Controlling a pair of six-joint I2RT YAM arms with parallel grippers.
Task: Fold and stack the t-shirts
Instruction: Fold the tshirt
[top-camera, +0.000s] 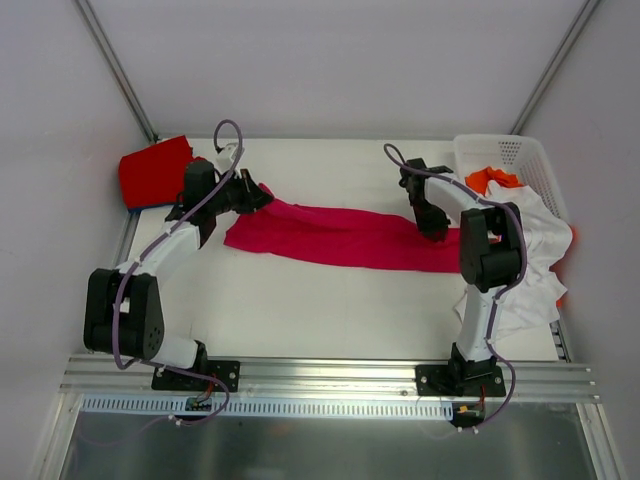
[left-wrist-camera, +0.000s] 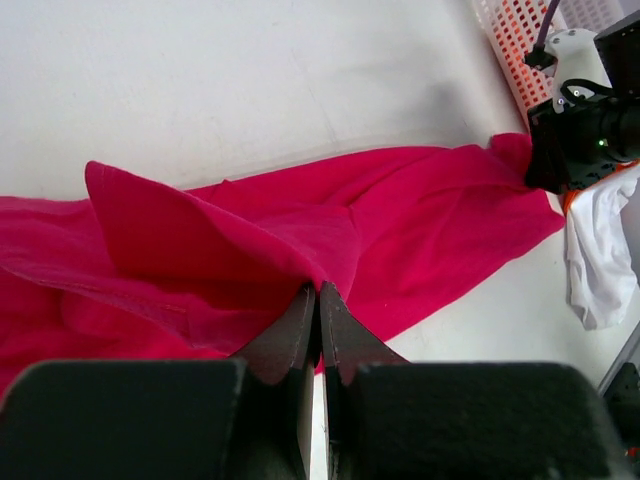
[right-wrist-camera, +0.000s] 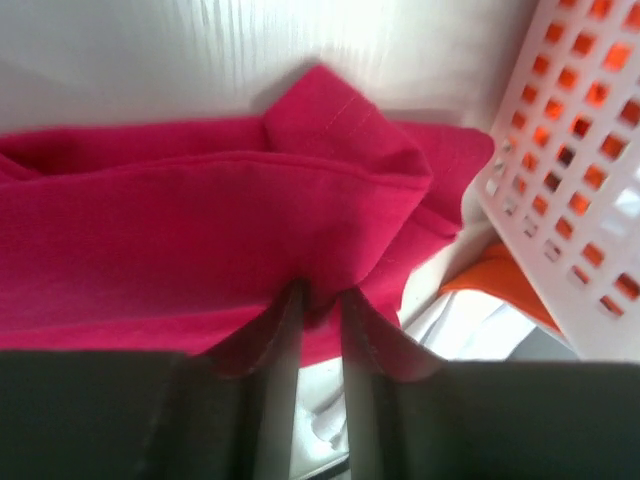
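Observation:
A large crimson-pink t-shirt (top-camera: 340, 238) lies stretched in a long band across the table between my two grippers. My left gripper (top-camera: 258, 196) is shut on its left end; in the left wrist view the fingertips (left-wrist-camera: 318, 290) pinch a raised fold of the t-shirt (left-wrist-camera: 400, 220). At the right end, my right gripper (top-camera: 435, 232) stands slightly open. In the right wrist view a fold of the t-shirt (right-wrist-camera: 200, 220) still sits between its parted tips (right-wrist-camera: 320, 295). A folded red t-shirt (top-camera: 155, 170) lies at the back left.
A white lattice basket (top-camera: 520, 150) stands at the back right with an orange t-shirt (top-camera: 492, 180) in it. A white t-shirt (top-camera: 540, 250) spills from it over the table's right edge, beside the right arm. The walls close in on both sides.

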